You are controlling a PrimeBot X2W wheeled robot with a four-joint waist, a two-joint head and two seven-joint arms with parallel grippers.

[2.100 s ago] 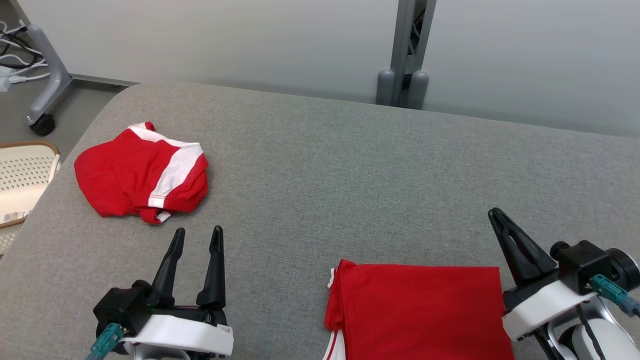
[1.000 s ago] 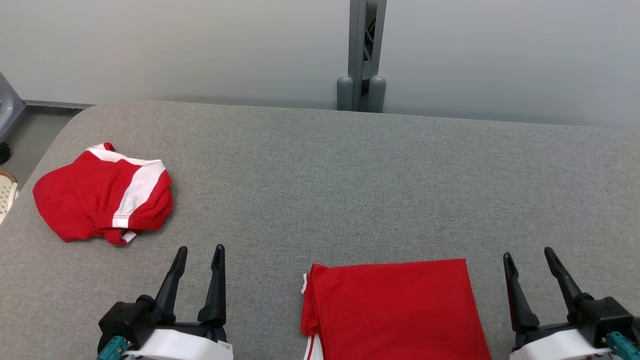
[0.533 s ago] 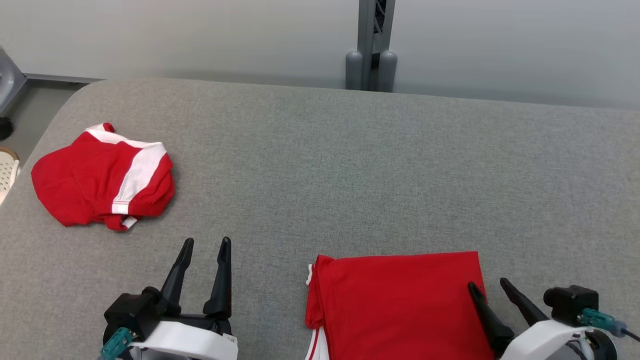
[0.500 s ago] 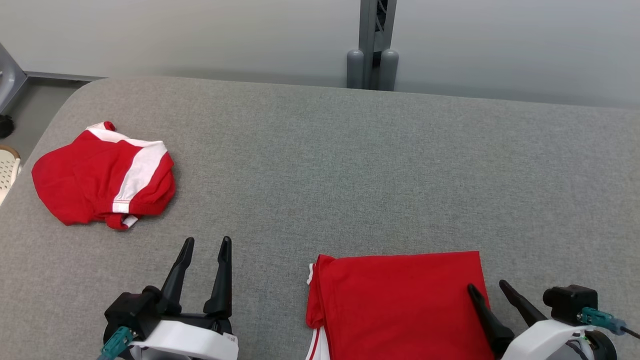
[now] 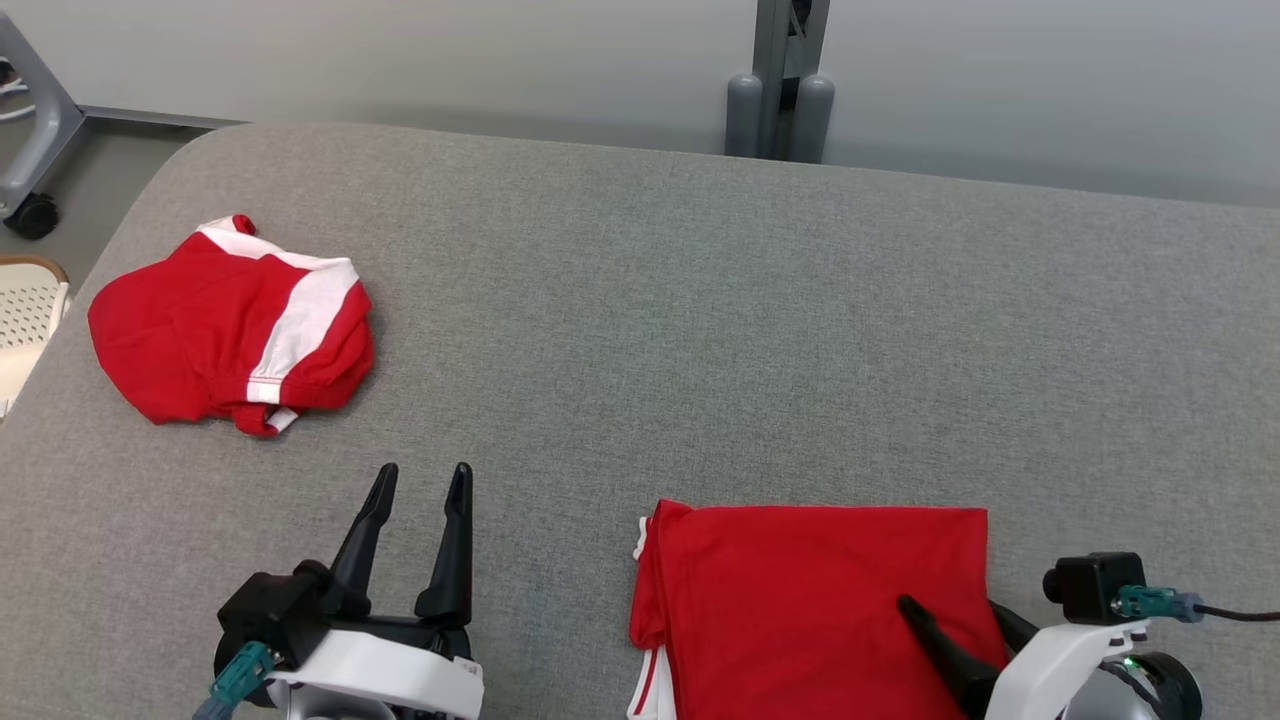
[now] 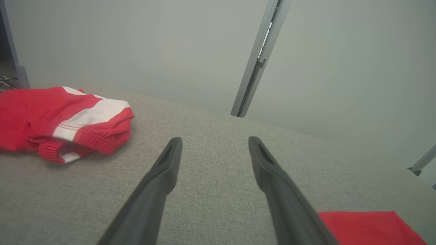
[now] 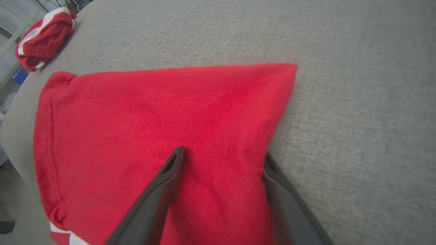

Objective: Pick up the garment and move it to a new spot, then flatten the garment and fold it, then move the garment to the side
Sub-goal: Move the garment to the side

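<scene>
A folded red garment lies flat at the table's near edge. My right gripper stands open at its right edge. One finger rests on top of the cloth and the other finger sits at the edge, where the cloth bulges up between them. My left gripper is open and holds nothing, a little left of the folded garment, low over bare table. A crumpled red-and-white garment lies at the far left, apart from both grippers.
The grey padded table stretches wide beyond the grippers. A white perforated basket stands off its left edge, with a wheeled stand leg behind it. A grey post rises behind the far edge.
My right gripper has swung left from beside the folded garment onto its right edge, and has opened. The left gripper keeps its pose. The head camera has shifted slightly.
</scene>
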